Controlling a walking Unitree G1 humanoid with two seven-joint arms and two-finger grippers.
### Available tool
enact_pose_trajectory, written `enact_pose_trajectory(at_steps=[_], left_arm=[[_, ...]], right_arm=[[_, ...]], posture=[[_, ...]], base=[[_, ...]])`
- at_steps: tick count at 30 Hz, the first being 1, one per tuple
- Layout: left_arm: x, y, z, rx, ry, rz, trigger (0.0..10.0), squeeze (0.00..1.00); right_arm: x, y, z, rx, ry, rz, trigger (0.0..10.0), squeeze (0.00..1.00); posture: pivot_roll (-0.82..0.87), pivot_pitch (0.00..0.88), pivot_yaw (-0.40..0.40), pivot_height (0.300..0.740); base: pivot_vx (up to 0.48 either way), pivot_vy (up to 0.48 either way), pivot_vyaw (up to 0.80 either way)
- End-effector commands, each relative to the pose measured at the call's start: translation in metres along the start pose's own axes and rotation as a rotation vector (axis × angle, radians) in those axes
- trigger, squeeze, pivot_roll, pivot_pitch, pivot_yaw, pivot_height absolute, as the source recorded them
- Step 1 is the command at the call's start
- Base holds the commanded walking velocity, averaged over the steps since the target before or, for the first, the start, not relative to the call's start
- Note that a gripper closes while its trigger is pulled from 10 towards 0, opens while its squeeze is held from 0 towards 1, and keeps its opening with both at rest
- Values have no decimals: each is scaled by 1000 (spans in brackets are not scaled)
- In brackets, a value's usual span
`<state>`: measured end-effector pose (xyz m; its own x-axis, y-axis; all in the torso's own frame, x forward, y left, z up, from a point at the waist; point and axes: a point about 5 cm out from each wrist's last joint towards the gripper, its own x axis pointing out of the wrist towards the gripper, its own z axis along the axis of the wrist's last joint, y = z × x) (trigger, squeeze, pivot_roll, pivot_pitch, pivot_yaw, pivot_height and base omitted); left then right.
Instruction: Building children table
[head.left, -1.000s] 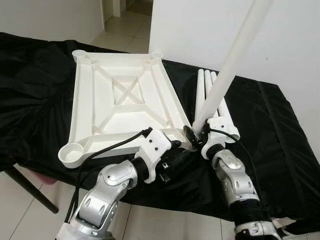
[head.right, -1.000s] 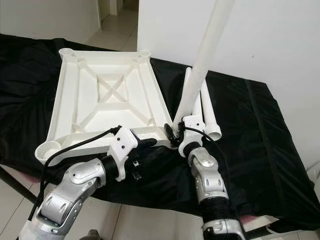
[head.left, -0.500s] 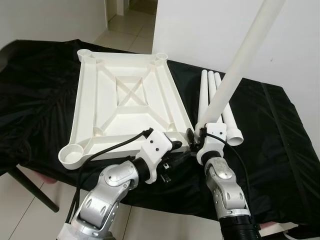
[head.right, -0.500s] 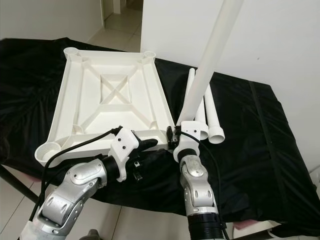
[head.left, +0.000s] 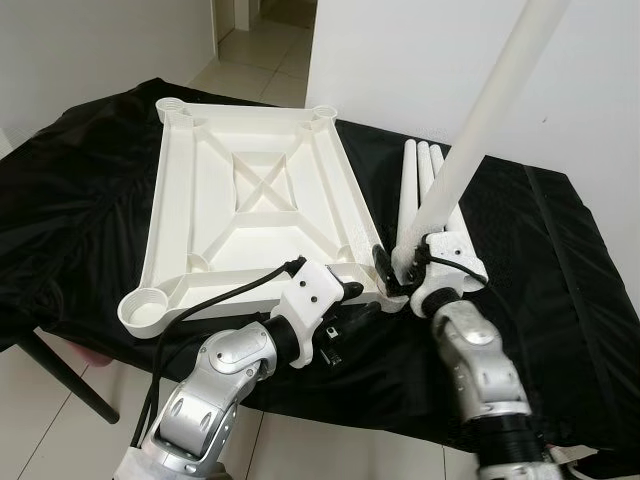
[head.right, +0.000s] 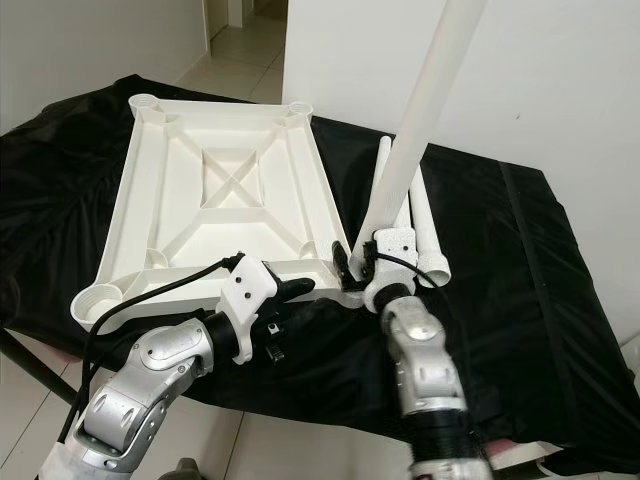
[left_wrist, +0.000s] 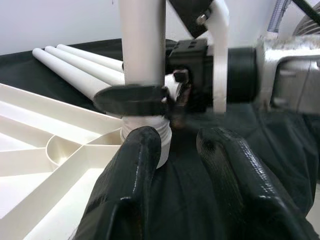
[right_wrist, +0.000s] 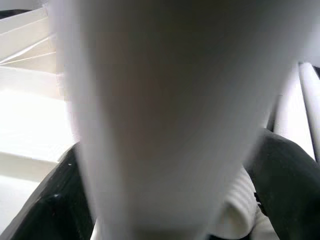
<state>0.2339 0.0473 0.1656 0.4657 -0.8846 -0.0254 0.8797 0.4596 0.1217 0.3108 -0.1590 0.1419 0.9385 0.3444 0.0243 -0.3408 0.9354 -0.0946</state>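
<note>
Since the earlier frame, right gripper (head.left: 397, 268), open around the leg (head.left: 480, 140), had moved up a little; three legs (head.left: 420, 185) lay beside. Left gripper (left_wrist: 172, 165) hovered open nearby.

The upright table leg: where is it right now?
The table leg stands in the right gripper, its threaded end at the near right corner socket of the upturned tabletop, with the spare legs behind.

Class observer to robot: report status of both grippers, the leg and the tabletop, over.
Right gripper open around upright leg, threaded end at tabletop corner socket. Left gripper open beside that corner. Three spare legs lying behind, clear.
</note>
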Motion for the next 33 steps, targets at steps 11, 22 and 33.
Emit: enact_pose_trajectory(at_steps=[11,22,33], left_arm=[[2,4,-1,-7,9,40,10000,0],[2,6,0,-8,7,49,10000,0],[2,4,-1,-29,6,46,10000,0]], right_arm=[[6,-16,-12,-70,49,301,10000,0],[11,-22,-25,-101,98,414,0,0],[8,-25,-29,-54,83,371,10000,0]], posture=[[157,1,-111,740],[160,5,-104,740],[149,46,-103,740]], base=[[0,0,0],[0,0,0],[0,0,0]])
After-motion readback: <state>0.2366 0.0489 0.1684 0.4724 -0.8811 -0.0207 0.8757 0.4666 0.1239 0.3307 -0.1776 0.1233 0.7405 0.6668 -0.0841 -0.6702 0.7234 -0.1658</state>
